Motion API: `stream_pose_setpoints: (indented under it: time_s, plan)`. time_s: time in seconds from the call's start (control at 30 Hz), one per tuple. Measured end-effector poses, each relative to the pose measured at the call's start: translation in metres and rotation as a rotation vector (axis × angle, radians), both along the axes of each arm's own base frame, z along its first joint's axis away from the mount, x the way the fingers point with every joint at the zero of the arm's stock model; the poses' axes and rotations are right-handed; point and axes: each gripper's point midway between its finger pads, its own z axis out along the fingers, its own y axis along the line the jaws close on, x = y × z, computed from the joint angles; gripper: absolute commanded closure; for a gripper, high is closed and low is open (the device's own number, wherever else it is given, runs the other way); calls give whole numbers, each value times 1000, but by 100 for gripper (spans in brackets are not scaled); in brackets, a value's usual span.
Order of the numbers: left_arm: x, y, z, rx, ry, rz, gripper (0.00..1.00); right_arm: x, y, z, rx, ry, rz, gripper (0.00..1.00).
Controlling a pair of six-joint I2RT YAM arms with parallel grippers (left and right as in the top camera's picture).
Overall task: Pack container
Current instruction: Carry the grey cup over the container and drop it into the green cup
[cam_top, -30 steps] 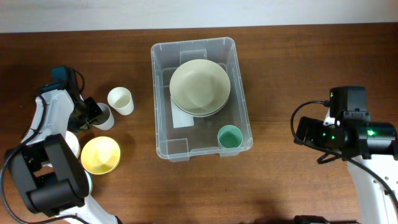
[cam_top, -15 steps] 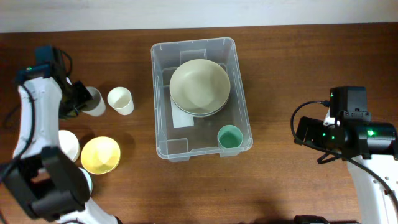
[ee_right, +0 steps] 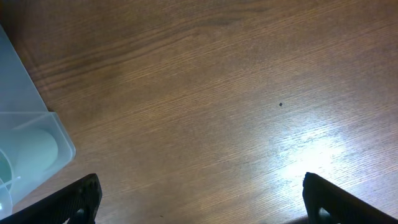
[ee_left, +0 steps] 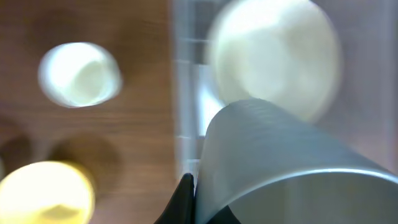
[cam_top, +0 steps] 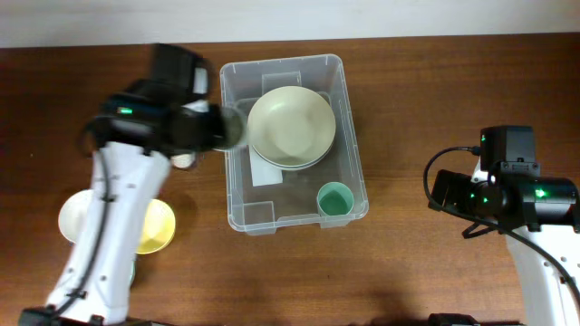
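Brown wood grain across the desk point(cam_top: 408, 91); clear plastic for the container point(cam_top: 237, 181), white label point(cam_top: 267, 172) inside; silver-grey cup point(ee_left: 280, 168) in the left claw point(cam_top: 217, 129); pale cream bowl point(cam_top: 292, 125) just beside it; teal cup point(cam_top: 334, 198) and yellow bowl point(cam_top: 156, 226) farther from it.

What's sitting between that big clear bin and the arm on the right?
Nothing, only bare wooden table between the container and the right arm; the overhead view shows it.
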Motion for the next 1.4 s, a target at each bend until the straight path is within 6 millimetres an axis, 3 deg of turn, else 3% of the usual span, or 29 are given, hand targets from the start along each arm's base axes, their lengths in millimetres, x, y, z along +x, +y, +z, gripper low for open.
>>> stream_pose_setpoints:
  time_s: [0.17,0.27,0.57,0.7,0.83,1.1,1.13,1.17,1.2,1.4]
  plan:
    - [-18,-83,2,-43,-35,-188,99,0,0,0,0,0,0,1]
    - [-29,-114,-2,-57,-32,-249,99,0,0,0,1,-1,-1,1]
    - [-52,-166,-53,-40,124,-353,99,0,0,0,1,-1,-1,1]
    - [-59,-178,-71,-34,180,-379,99,0,0,0,1,-1,-1,1]
    - [-69,-176,-85,-7,250,-382,99,0,0,0,1,1,-1,1]
    - [-72,-174,-90,4,276,-381,96,-1,0,0,1,3,-1,1]
    - [-72,-174,-90,4,276,-381,94,-1,0,0,1,3,-1,1]
    - [-72,-174,-90,4,276,-381,79,-1,0,0,1,3,-1,1]
    - [-72,-174,-90,4,277,-381,72,-1,0,0,1,3,-1,1]
    - [-72,-175,-90,-2,280,-373,63,-1,0,0,1,3,-1,1]
